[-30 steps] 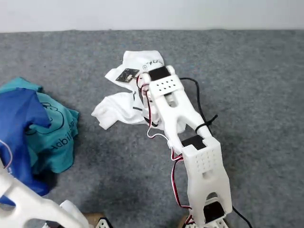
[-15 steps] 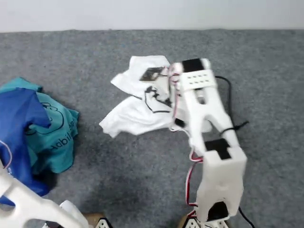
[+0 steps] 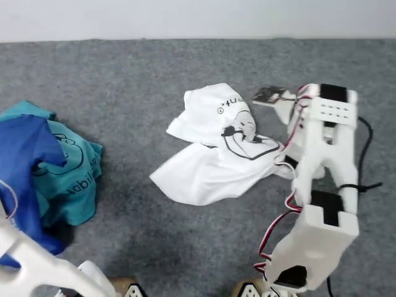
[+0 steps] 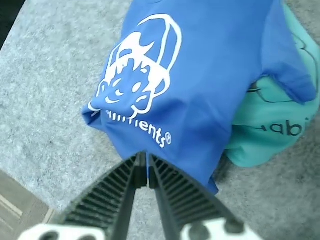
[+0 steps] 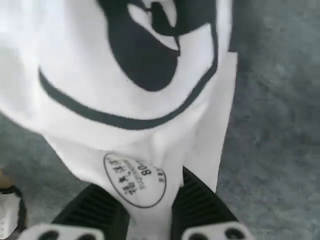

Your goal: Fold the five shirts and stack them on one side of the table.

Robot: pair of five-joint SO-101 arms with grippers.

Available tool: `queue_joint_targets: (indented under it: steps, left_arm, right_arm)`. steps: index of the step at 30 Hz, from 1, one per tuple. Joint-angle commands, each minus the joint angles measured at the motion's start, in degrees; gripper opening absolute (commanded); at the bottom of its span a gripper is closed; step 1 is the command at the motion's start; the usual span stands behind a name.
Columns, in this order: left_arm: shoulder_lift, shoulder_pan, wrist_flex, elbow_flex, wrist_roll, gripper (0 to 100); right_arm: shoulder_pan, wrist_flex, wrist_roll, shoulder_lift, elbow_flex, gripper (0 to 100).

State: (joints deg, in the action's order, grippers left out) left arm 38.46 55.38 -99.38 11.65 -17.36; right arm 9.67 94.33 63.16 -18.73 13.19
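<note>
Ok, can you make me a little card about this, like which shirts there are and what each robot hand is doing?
table: grey, felt-like cover
shirts seen: three
white shirt: crumpled near the middle, black drawing facing up
teal shirt: bunched up at one side, partly covered
blue shirt: draped over the teal shirt, white cartoon print
right gripper: shut on the white shirt's edge
left gripper: shut, empty, held above the blue shirt
folded so far: none that I can see
</note>
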Motion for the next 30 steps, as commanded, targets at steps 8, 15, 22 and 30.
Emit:
queue_joint_targets:
  steps: [8,15,22,30]
  left_arm:
    - [1.32,-8.18,-1.14,-0.48,0.0,2]
    - [1.32,-5.36,-0.97,-0.4,0.26,2]
    - [1.23,1.05,-0.97,-0.4,-0.09,2]
    - [1.23,4.31,-0.97,-0.31,-0.18,2]
  right_arm:
    - [-0.57,3.91,-6.07,2.77,9.05,27.4]
    - [-9.71,8.48,-15.47,6.46,19.52,25.6]
    - [-28.97,8.4,-24.09,6.9,19.69,25.6]
    - [-32.4,8.4,-26.9,3.38,21.27,25.6]
